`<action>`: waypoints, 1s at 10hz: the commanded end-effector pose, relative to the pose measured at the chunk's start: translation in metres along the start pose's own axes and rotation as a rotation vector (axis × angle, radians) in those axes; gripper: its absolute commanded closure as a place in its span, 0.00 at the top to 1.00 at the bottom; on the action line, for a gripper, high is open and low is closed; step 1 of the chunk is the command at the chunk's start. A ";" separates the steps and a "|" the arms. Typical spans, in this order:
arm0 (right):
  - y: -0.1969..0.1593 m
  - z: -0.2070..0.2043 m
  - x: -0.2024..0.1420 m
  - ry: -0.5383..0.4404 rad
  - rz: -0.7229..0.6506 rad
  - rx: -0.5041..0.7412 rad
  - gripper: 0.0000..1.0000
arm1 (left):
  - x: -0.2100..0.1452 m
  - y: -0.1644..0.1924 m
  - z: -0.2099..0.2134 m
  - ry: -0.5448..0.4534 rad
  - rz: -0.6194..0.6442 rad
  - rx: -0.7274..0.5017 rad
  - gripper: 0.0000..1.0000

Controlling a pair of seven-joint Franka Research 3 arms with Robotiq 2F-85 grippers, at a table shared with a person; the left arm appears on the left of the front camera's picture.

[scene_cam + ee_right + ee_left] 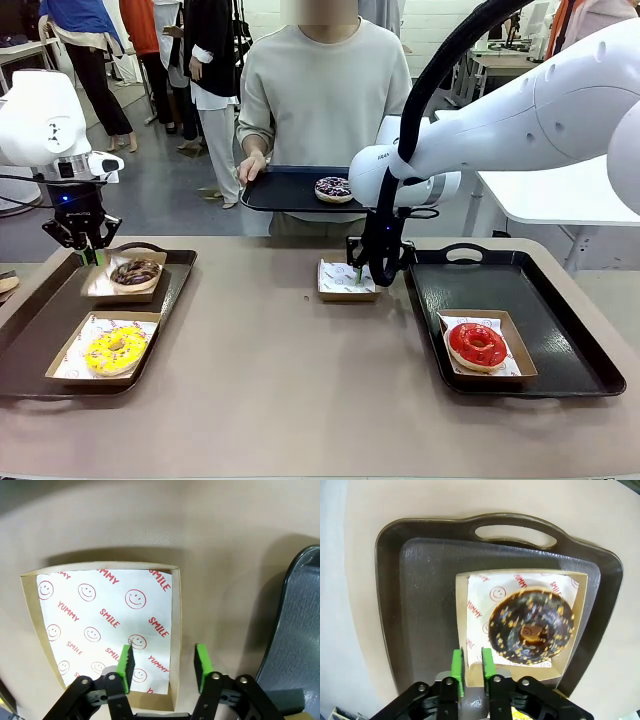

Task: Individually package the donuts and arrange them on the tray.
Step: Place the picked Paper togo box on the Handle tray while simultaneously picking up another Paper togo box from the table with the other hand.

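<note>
On the left tray [30, 330] a chocolate donut [135, 272] with sprinkles sits in a paper box, with a yellow donut [115, 350] boxed nearer me. My left gripper [88, 252] hangs over the far box's left edge. In the left wrist view my left gripper [472, 667] pinches that box's wall beside the chocolate donut [531, 626]. A red donut [477, 345] lies boxed on the right tray [560, 330]. My right gripper [362, 272] is at the empty box [335, 283]. In the right wrist view my right gripper [162, 665] stands open astride the empty box's [100, 620] right wall. The purple donut [333, 189] rests unboxed on a tray.
A person at the far side holds that small black tray [275, 190] above the table edge. The right tray's rim [300, 620] lies close to the empty box. Bare table stretches between the two trays. A white table stands at the far right.
</note>
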State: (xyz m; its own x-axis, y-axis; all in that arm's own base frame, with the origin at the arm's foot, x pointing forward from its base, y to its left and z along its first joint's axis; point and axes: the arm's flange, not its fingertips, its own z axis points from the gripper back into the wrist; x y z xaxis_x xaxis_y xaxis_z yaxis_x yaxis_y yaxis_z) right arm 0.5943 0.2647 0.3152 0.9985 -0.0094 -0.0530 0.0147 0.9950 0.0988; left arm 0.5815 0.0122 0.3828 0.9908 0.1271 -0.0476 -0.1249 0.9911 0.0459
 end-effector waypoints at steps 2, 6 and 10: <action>-0.002 0.004 0.006 0.007 -0.002 0.000 0.00 | 0.004 0.000 0.006 0.014 0.007 0.029 1.00; -0.001 0.004 0.006 0.008 -0.020 -0.001 0.00 | 0.002 0.001 0.008 0.013 0.003 0.024 1.00; 0.000 0.009 0.004 -0.013 -0.047 0.005 0.00 | -0.002 0.003 0.009 0.009 0.002 0.014 1.00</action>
State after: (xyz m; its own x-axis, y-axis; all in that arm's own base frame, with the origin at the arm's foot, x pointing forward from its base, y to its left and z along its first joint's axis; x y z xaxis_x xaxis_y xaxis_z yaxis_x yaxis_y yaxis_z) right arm 0.5980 0.2637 0.3208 0.9987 -0.0238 -0.0456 0.0284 0.9944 0.1016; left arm 0.5821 0.0131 0.3871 0.9902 0.1291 -0.0532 -0.1267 0.9908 0.0471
